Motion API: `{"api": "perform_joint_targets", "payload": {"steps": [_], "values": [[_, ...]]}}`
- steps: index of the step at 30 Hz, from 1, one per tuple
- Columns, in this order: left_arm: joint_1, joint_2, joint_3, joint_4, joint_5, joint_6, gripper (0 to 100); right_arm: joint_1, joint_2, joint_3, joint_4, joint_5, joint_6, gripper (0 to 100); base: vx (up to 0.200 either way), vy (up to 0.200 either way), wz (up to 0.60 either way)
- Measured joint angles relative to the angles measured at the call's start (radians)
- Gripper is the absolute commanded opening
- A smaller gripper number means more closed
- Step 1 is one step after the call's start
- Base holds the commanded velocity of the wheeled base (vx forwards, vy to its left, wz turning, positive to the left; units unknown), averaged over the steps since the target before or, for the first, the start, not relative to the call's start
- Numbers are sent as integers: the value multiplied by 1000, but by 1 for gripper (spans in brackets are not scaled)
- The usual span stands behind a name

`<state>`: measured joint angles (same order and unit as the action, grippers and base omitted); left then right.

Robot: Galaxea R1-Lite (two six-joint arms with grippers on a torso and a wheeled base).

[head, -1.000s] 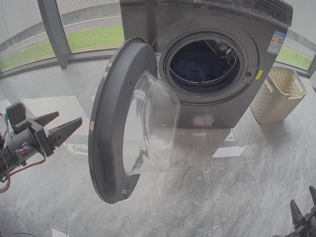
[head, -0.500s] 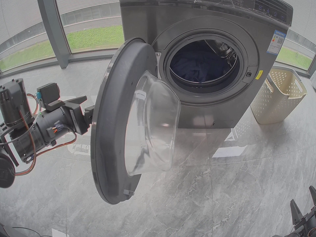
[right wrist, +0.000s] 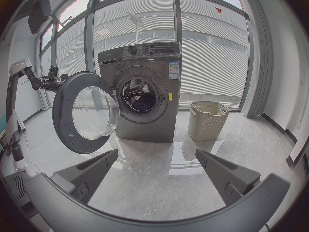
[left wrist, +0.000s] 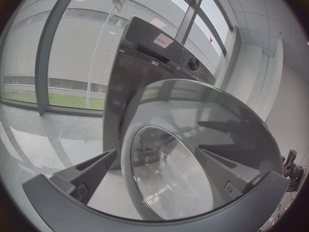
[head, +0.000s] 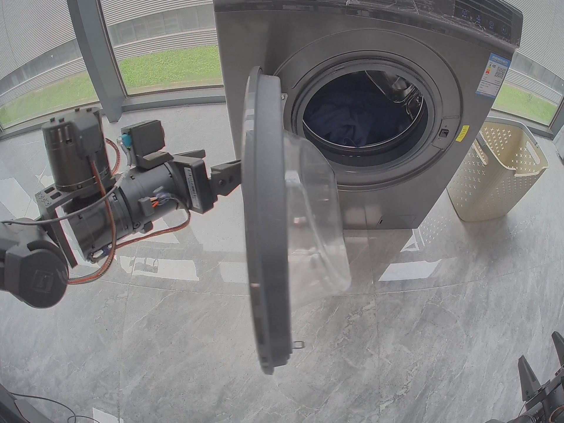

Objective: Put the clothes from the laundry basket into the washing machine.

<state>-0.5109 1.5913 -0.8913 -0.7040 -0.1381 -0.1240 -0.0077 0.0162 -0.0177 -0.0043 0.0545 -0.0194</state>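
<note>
Dark clothes lie inside the washing machine drum, and the laundry basket beside it looks empty, so loading seems done (only shutting is left). The door stands half open; the left gripper, fingers spread and holding nothing, touches its outer face. The right gripper hangs low, open, empty

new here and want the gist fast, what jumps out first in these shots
The round door of the washing machine stands half open, edge-on to the head view, with the open left pincer at its outer face. Behind it dark blue clothes lie in the drum, and a cream laundry basket stands right of the machine.
</note>
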Motion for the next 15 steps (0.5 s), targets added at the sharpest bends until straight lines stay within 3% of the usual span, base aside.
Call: {"api": "perform_joint_targets", "payload": {"steps": [15], "values": [[-100, 163, -155, -6, 21, 1, 100, 0, 0, 0, 0, 0, 0, 100, 0, 0, 0]]}}
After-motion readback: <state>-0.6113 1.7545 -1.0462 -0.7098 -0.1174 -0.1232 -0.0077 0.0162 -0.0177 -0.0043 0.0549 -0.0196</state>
